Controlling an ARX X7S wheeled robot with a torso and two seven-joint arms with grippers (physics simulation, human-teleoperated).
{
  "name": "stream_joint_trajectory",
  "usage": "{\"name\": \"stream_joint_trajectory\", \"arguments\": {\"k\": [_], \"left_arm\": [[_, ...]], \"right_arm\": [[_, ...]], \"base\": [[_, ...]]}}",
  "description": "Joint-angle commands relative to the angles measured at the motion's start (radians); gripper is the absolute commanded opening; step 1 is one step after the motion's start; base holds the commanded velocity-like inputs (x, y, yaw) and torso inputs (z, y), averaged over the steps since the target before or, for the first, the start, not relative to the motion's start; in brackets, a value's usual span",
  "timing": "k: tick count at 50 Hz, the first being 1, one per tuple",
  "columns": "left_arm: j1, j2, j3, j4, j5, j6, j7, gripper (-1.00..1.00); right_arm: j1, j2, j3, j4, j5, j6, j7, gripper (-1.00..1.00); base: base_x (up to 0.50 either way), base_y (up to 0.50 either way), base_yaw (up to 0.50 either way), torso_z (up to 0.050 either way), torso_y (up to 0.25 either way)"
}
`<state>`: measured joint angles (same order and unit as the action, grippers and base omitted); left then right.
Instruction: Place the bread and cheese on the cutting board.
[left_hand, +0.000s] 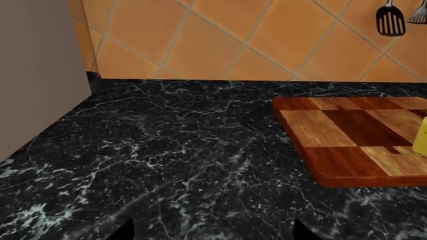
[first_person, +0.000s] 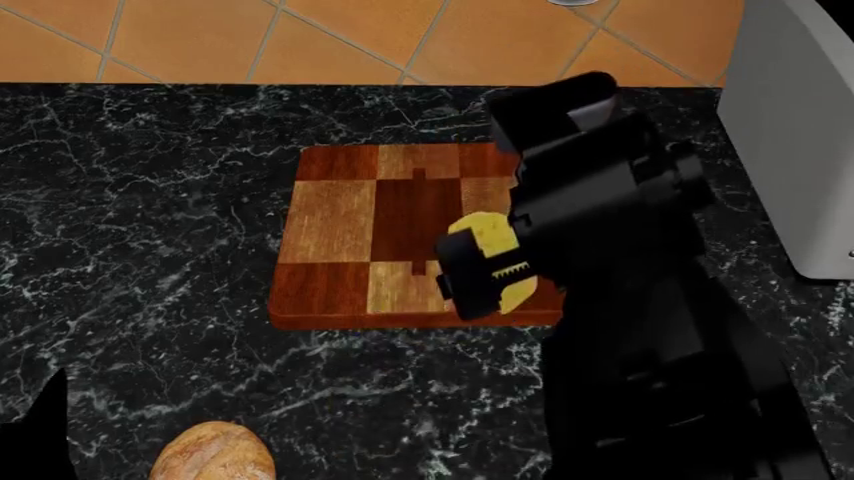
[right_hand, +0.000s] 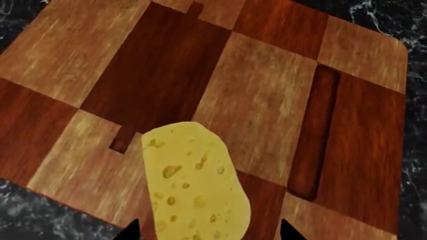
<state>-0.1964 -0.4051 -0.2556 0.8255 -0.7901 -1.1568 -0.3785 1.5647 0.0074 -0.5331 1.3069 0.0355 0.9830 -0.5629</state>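
The cheese (right_hand: 193, 185), a pale yellow wedge with holes, lies on the chequered cutting board (right_hand: 267, 100) near its front right part. It also shows in the head view (first_person: 497, 240) and at the edge of the left wrist view (left_hand: 421, 136). My right gripper (right_hand: 208, 231) hangs over it with its jaws apart, one on each side of the cheese with a gap on both sides. The bread (first_person: 211, 452), a golden-brown roll, lies on the black counter in front of the board (first_person: 334, 220). My left gripper (left_hand: 212, 235) is open and empty over bare counter, left of the board (left_hand: 347, 135).
Black marble counter (first_person: 134, 200) with an orange tiled wall (left_hand: 253, 35) behind. A grey appliance (first_person: 801, 130) stands at the right of the board. A grey panel (left_hand: 33, 75) stands at the counter's far left. Utensils (left_hand: 390, 20) hang on the wall.
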Motion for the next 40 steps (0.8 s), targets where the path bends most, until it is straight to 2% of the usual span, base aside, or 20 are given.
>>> {"name": "stream_joint_trajectory", "arguments": {"k": [1, 21, 27, 28, 31, 33, 34, 35, 36, 37, 39, 40], "left_arm": [[0.002, -0.004, 0.003, -0.006, -0.001, 0.009, -0.003, 1.00], [-0.003, -0.004, 0.026, -0.008, -0.009, 0.016, -0.012, 1.00], [-0.032, -0.013, 0.043, 0.014, -0.029, -0.017, -0.027, 1.00], [-0.037, -0.016, 0.048, 0.014, -0.031, -0.021, -0.027, 1.00], [-0.110, -0.076, 0.095, 0.033, -0.074, -0.087, 0.008, 1.00], [-0.171, -0.086, 0.068, 0.054, -0.153, -0.165, -0.006, 1.00], [-0.205, -0.103, 0.056, 0.070, -0.216, -0.217, 0.000, 1.00], [-0.245, -0.109, 0.015, 0.077, -0.319, -0.284, -0.009, 1.00], [-0.300, -0.113, -0.028, 0.069, -0.469, -0.370, -0.063, 1.00], [-0.326, -0.119, -0.044, 0.038, -0.619, -0.398, -0.148, 1.00], [-0.395, -0.202, 0.045, -0.042, -0.912, -0.360, -0.349, 1.00], [-0.438, -0.237, 0.099, -0.068, -0.984, -0.343, -0.405, 1.00]], "right_arm": [[0.011, 0.005, 0.029, 0.002, -0.024, -0.015, 0.013, 1.00], [0.102, 0.013, 0.029, -0.007, -0.006, -0.095, -0.027, 1.00], [-0.156, 0.173, 0.116, -0.887, 0.045, 0.369, 0.004, 1.00], [-0.169, 0.179, 0.129, -0.938, 0.046, 0.388, 0.011, 1.00], [-0.236, 0.196, 0.250, -1.269, 0.043, 0.533, 0.061, 1.00], [-0.268, 0.204, 0.285, -1.410, 0.033, 0.583, 0.085, 1.00], [-0.308, 0.213, 0.340, -1.500, 0.115, 0.588, 0.169, 1.00], [-0.324, 0.249, 0.375, -1.541, 0.265, 0.588, 0.319, 1.00], [-0.370, 0.311, 0.401, -1.622, 0.415, 0.588, 0.469, 1.00], [-0.389, 0.331, 0.438, -1.650, 0.565, 0.587, 0.619, 1.00], [-0.487, 0.325, 0.519, -1.754, 0.865, 0.585, 0.919, 1.00], [-0.526, 0.310, 0.561, -1.795, 1.015, 0.581, 0.994, 1.00]], "base": [[0.00, 0.00, 0.00, 0.000, 0.000], [0.00, 0.00, 0.00, 0.000, 0.000], [0.00, 0.00, 0.00, 0.000, 0.000], [0.00, 0.00, 0.00, 0.000, 0.000], [0.00, 0.00, 0.00, 0.000, 0.000], [0.00, 0.00, 0.00, 0.000, 0.000], [0.00, 0.00, 0.00, 0.000, 0.000], [0.00, 0.00, 0.00, 0.000, 0.000], [0.00, 0.00, 0.00, 0.000, 0.000], [0.00, 0.00, 0.00, 0.000, 0.000], [0.00, 0.00, 0.00, 0.000, 0.000], [0.00, 0.00, 0.00, 0.000, 0.000]]}}
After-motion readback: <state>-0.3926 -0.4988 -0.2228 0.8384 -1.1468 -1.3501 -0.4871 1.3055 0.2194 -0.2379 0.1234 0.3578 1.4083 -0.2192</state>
